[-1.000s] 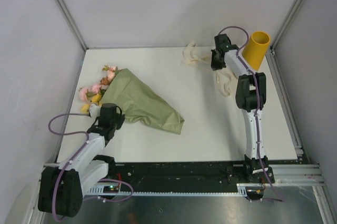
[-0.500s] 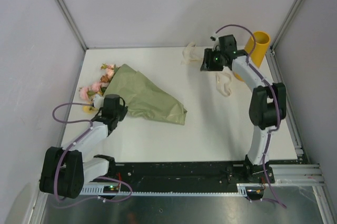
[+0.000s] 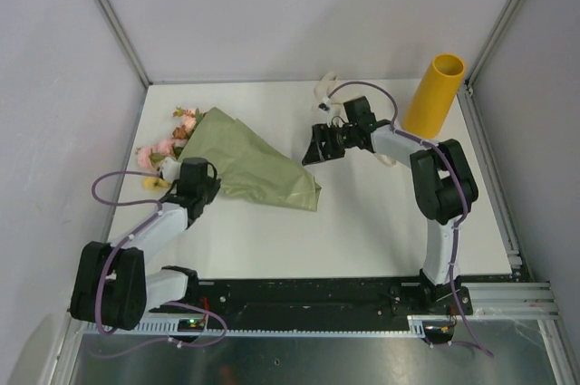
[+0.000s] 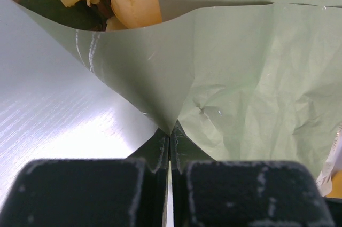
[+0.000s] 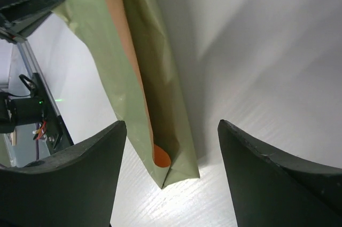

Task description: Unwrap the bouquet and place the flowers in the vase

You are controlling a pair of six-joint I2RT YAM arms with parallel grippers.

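A: First entry, nearest the bases?
B: Left gripper (image 3: pixel 193 184). Its jaws are pressed together on the near edge of the bouquet (image 3: pixel 249 168). In the wrist view a fold of the olive-green paper is pinched between them.

A: Second entry?
B: Bouquet, one, still wrapped. It lies flat on the white table (image 3: pixel 362 231), left of centre, with its mouth toward the far left and its pointed end toward the middle. The paper is olive-green outside and peach-orange inside along the seam.

A: Contents?
B: Flowers (image 3: pixel 170 145) in pink, yellow and brown, their heads showing past the paper's mouth. Yellow blooms sit at the top of the left wrist view.

A: Third entry?
B: Right gripper (image 3: pixel 313 151). Its jaws are spread wide and it sits low over the table at the bouquet's pointed end. In the wrist view the paper's tip lies between the two fingers, gripped by neither.

A: Farther back?
B: Cream ribbon (image 3: pixel 324 91), loose on the table beyond the right gripper and partly hidden by the arm. Then the vase (image 3: pixel 435 93), a plain mustard-yellow cylinder standing upright at the far right corner, well apart from the bouquet
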